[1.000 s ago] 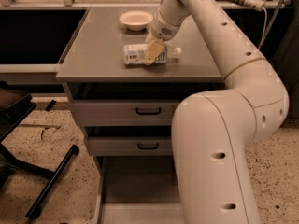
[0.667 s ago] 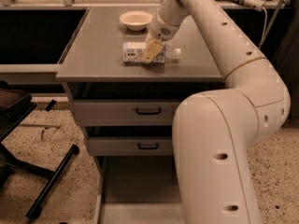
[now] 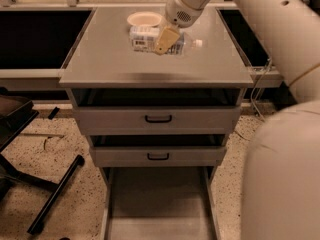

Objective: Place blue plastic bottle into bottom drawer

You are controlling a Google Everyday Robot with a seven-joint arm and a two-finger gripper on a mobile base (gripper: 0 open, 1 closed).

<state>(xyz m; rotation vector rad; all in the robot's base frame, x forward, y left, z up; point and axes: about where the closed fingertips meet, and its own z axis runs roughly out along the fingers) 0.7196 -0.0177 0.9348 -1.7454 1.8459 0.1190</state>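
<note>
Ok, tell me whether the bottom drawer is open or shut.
Open: the bottom drawer is pulled out, its floor showing. The gripper is up at the blue plastic bottle.

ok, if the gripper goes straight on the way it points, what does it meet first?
The blue plastic bottle, lying on the cabinet top. The gripper points down over its middle and may be touching it; depth is unclear.

Matt tool (image 3: 164, 43) sits at glossy blue plastic bottle (image 3: 144, 39) on smooth metal cabinet top (image 3: 150, 68).

what's here, counted
one blue plastic bottle (image 3: 144, 38), one bowl (image 3: 144, 19), three drawers (image 3: 120, 120), two handles (image 3: 158, 118); one gripper (image 3: 166, 39) at the bottle.
</note>
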